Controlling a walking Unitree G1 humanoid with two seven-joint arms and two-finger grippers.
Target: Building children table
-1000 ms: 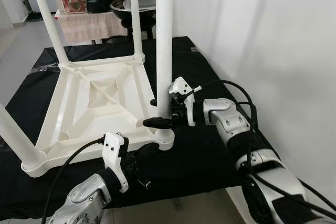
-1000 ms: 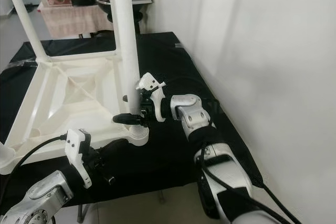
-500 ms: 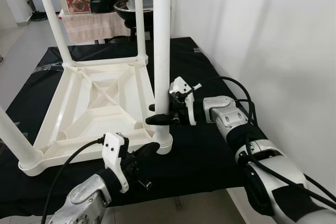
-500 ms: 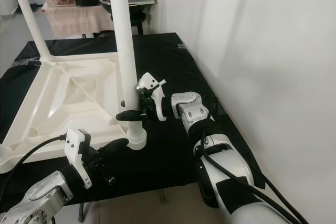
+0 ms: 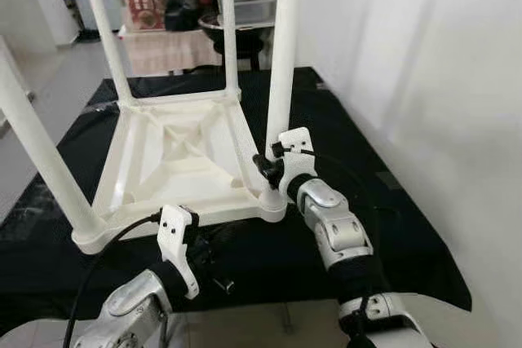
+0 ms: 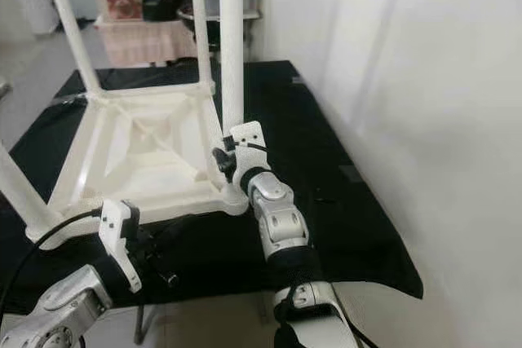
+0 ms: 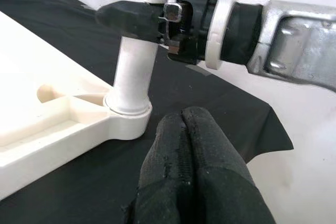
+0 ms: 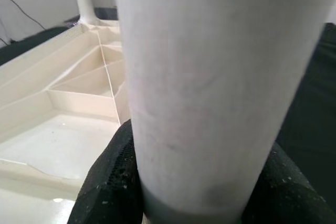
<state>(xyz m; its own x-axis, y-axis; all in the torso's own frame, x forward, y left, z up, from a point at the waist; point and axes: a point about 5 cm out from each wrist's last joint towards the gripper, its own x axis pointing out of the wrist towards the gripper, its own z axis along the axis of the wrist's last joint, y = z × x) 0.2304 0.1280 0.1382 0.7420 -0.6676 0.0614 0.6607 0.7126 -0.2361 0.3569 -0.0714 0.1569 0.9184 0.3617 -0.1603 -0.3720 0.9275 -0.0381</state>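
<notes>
The right gripper (image 5: 267, 167) was clenched on the white round plastic table leg (image 5: 280, 71), low on it, just above the corner socket (image 5: 273, 204) where the leg entered the white plastic tabletop (image 5: 175, 152). In the right wrist view one black finger (image 8: 107, 179) lay on each side of the leg, pressed against it. The left gripper (image 7: 191, 145) was clenched on nothing; its two fingertips touched each other and it hovered near the same socket, over the black cloth (image 5: 391, 201).

The tabletop lay upside down on the cloth, with its four legs pointing up. The held leg stood at the near right corner and leaned a little.

The risk, as a judgement: if the right gripper pushed sideways instead of straight down, the leg could stay crooked in the socket or jump out of it. A strong push could also slide the whole light tabletop across the cloth, because nothing held it. The closed left gripper seemed close enough to the frame to steady it.
</notes>
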